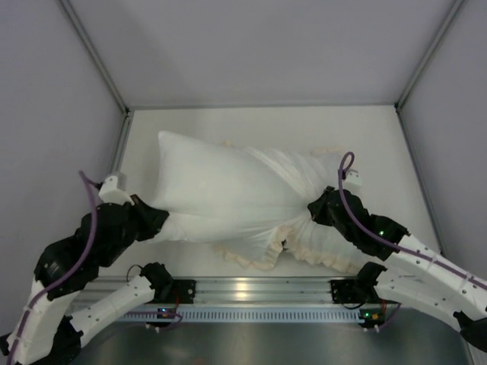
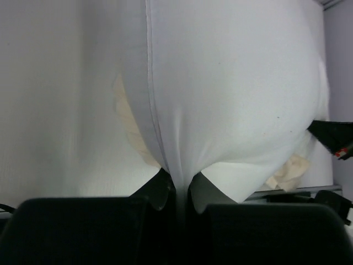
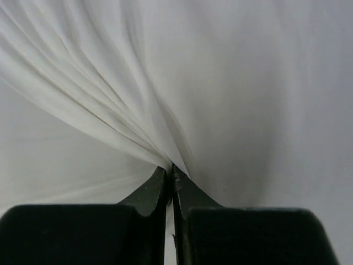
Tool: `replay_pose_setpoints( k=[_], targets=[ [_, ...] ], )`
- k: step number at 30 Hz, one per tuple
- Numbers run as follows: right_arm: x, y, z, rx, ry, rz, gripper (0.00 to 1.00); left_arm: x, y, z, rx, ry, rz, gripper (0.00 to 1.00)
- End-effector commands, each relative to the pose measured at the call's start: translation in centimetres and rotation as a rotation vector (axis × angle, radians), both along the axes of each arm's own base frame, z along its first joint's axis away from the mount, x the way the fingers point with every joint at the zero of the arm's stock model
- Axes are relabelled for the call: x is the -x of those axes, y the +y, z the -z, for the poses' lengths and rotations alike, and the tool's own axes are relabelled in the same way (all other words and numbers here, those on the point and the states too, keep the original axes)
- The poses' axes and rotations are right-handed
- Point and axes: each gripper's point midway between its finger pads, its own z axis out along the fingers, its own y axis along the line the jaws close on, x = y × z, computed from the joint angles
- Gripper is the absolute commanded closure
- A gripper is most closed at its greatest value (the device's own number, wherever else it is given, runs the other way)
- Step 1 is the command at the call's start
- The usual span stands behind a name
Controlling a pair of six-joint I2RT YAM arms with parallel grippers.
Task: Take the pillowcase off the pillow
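Pillow [image 1: 205,182] corner is pinched by the left gripper [image 1: 156,220], bunched pillowcase [image 1: 298,173] fabric is clamped by the right gripper [image 1: 313,207]; bare table [image 1: 380,144] is seen along the far edge.

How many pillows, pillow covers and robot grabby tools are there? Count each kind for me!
pillow: 1
pillowcase: 1
tools: 2, the left tool and the right tool
Total: 4
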Motion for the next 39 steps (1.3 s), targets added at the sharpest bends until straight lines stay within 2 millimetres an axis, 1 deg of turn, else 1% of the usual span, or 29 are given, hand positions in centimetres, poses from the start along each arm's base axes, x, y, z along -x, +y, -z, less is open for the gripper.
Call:
replay_pose_setpoints(
  k=[1,3,4,5,6,8,9,14,15,17,18,19,21,22,23,24,25,26,27,28,29,30,31,32,33,35,37,38,39],
  targets=[
    [-0.9,-7.9,2.7,0.286,0.058,0.246,1.00,2.1,11.2,-7.3,0.024,-0.269,-0.393,1.00],
    [-1.8,-9.4,2.9,0.307,0.073,0.296,1.00,3.2,13.0,-7.7,0.039,-0.272,-0.416,1.00],
    [-2.3,-9.9,2.9,0.301,0.074,0.311,1.00,3.9,13.8,-8.6,0.077,-0.287,-0.389,1.00],
    [-2.9,-9.6,2.7,0.280,0.063,0.287,1.00,4.2,14.2,-8.8,0.091,-0.301,-0.361,1.00],
    [-3.4,-10.8,2.6,0.268,0.064,0.330,1.00,4.8,14.9,-9.0,0.138,-0.322,-0.349,1.00],
    [-4.0,-11.2,2.8,0.267,0.074,0.313,1.00,5.4,15.4,-9.2,0.221,-0.340,-0.316,1.00],
    [-4.6,-12.2,2.5,0.261,0.070,0.350,1.00,5.8,15.9,-9.2,0.260,-0.351,-0.303,1.00],
    [-6.3,-13.8,2.6,0.239,0.090,0.350,1.00,5.5,15.7,-8.2,0.305,-0.339,-0.264,1.00],
    [-6.5,-15.0,2.5,0.238,0.093,0.385,1.00,5.6,15.8,-8.0,0.305,-0.339,-0.265,1.00],
    [-7.0,-15.6,2.4,0.233,0.094,0.373,1.00,5.6,15.8,-7.8,0.305,-0.338,-0.262,1.00],
    [-7.1,-16.9,2.2,0.225,0.097,0.407,1.00,5.6,15.9,-7.7,0.306,-0.341,-0.263,1.00],
    [-7.4,-17.1,2.1,0.212,0.091,0.406,1.00,5.7,16.0,-7.6,0.307,-0.343,-0.264,1.00],
    [-8.2,-15.1,1.0,0.144,0.041,0.286,1.00,5.7,15.9,-7.3,0.321,-0.337,-0.265,1.00],
    [-8.6,-13.3,0.4,0.100,0.015,0.209,0.98,5.4,15.2,-6.4,0.301,-0.316,-0.257,1.00],
    [-9.1,-10.1,-0.4,0.013,-0.014,0.071,0.89,5.1,14.4,-5.8,0.296,-0.293,-0.256,1.00],
    [-9.2,-7.3,-1.6,-0.014,-0.035,-0.034,0.72,4.6,13.4,-5.1,0.268,-0.264,-0.250,1.00],
    [-9.3,-5.3,-1.3,-0.027,-0.007,-0.110,0.42,3.8,11.9,-3.3,0.212,-0.221,-0.245,1.00],
    [-8.9,-4.1,-1.0,-0.005,0.028,-0.156,0.31,3.4,10.5,-2.4,0.195,-0.188,-0.225,1.00],
    [-8.4,-1.2,-2.7,0.012,0.008,-0.244,0.24,2.8,9.1,-1.7,0.166,-0.162,-0.208,1.00],
    [-8.2,-0.4,-2.7,0.042,0.022,-0.258,0.14,2.2,7.4,0.2,0.118,-0.124,-0.184,1.00],
    [-7.8,-0.5,-2.5,0.080,0.044,-0.226,0.12,1.7,5.4,0.2,0.150,-0.121,-0.140,1.00],
    [-6.9,1.0,-3.3,0.077,0.026,-0.265,0.11,1.3,4.1,0.8,0.136,-0.108,-0.119,1.00],
    [-6.3,0.7,-4.4,0.077,-0.010,-0.237,0.03,1.0,3.2,1.4,0.128,-0.095,-0.105,1.00],
    [-5.6,0.7,-5.0,0.043,-0.017,-0.208,0.01,0.6,2.3,2.9,0.098,-0.070,-0.095,1.00],
    [-4.2,0.9,-4.2,0.042,0.006,-0.214,0.00,0.3,1.3,3.1,0.101,-0.062,-0.082,1.00],
    [-2.1,0.6,-5.5,-0.036,-0.025,-0.188,0.00,0.0,0.8,3.3,0.080,-0.055,-0.074,1.00],
    [0.4,1.2,-3.9,-0.067,0.015,-0.224,0.01,-0.3,1.0,3.1,0.068,-0.061,-0.095,1.00],
    [1.5,1.6,-3.9,-0.107,0.019,-0.244,0.01,-0.3,1.0,2.8,0.084,-0.063,-0.101,1.00],
    [2.8,2.3,-2.6,-0.098,0.053,-0.296,0.00,-0.2,1.1,2.2,0.109,-0.073,-0.106,1.00]
  ],
)
